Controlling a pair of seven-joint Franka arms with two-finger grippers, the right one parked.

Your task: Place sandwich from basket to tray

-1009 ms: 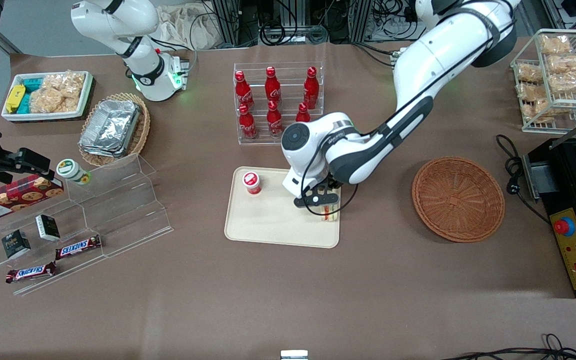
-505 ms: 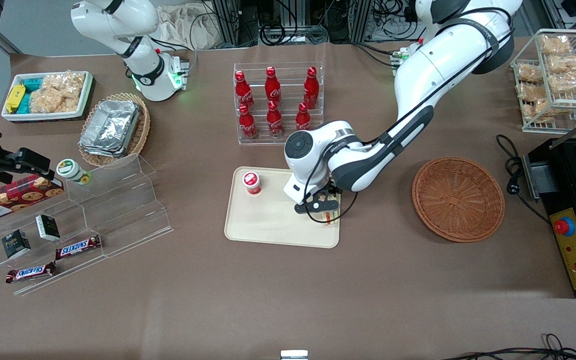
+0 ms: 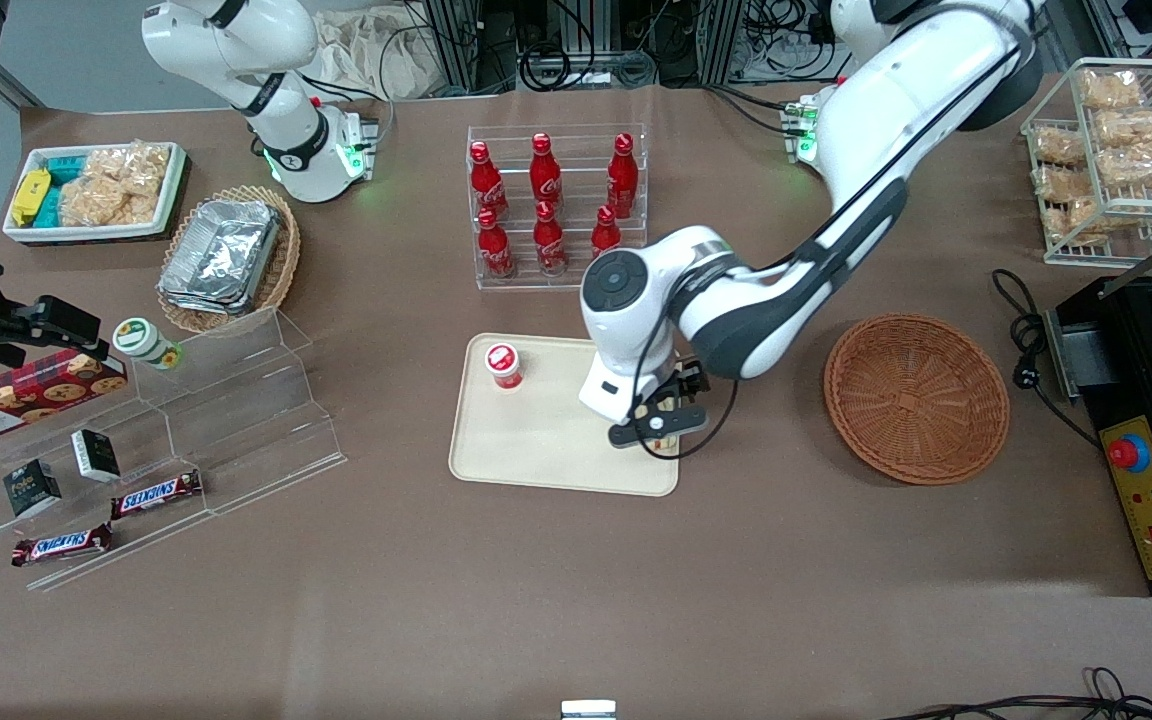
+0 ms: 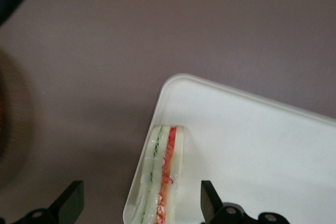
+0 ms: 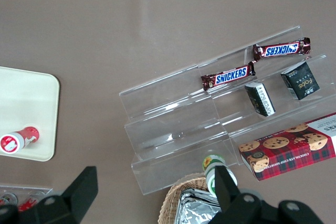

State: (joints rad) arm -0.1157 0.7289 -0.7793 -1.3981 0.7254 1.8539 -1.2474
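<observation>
A: Wrist view is showing the sandwich [image 4: 160, 179] lying on the tray [image 4: 252, 145], right along the tray's rim near a rounded corner, filling stripe facing up. The end effector [image 4: 140, 203] is hanging above it with fingers [image 4: 210, 199] spread wide, one on each side of the sandwich, neither touching it.

B: Front view is hiding most of that. The end effector [image 3: 658, 425] and arm are covering the sandwich; only a small sliver of it is showing.

A: Surroundings?

B: A small red-capped cup [image 3: 504, 365] is standing on the tray, well apart from the end effector, toward the parked arm's end. The basket [image 3: 916, 397] is sitting empty on the table [image 3: 576, 580], toward the working arm's end. A rack of red bottles [image 3: 551, 205] is standing farther from the front camera than the end effector.
</observation>
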